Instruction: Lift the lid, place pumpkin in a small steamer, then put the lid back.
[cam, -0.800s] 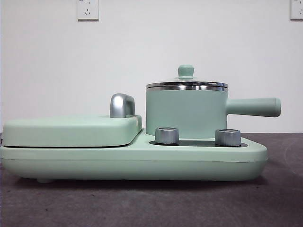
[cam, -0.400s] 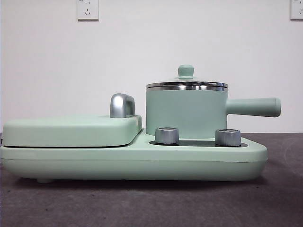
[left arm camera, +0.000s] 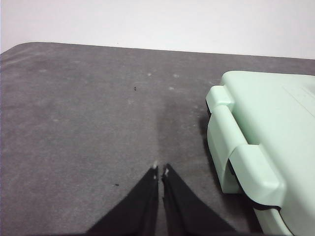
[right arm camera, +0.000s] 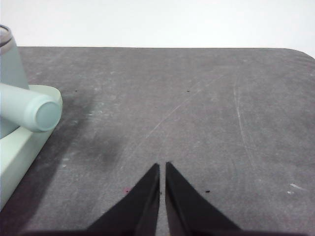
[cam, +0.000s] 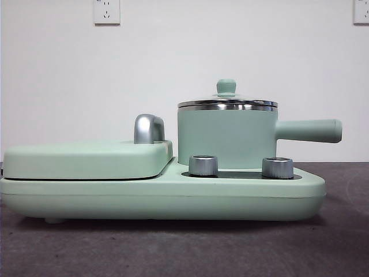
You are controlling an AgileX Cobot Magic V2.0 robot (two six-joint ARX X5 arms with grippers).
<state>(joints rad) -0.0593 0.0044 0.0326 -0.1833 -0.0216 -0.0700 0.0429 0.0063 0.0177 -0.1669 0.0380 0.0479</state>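
The small steamer, a mint-green pot with a long side handle, stands on the right half of the appliance base. The lid, with its steel rim and mint-green knob, rests shut on the pot. The pumpkin is not in view. My left gripper is shut and empty above the grey table, beside the appliance's end. My right gripper is shut and empty above the table, apart from the steamer's handle tip. Neither gripper shows in the front view.
The flat mint-green rectangular cover with a chrome handle fills the appliance's left half. Two steel dials sit in front of the pot. Grey table surface spreads around both grippers. A white wall stands behind.
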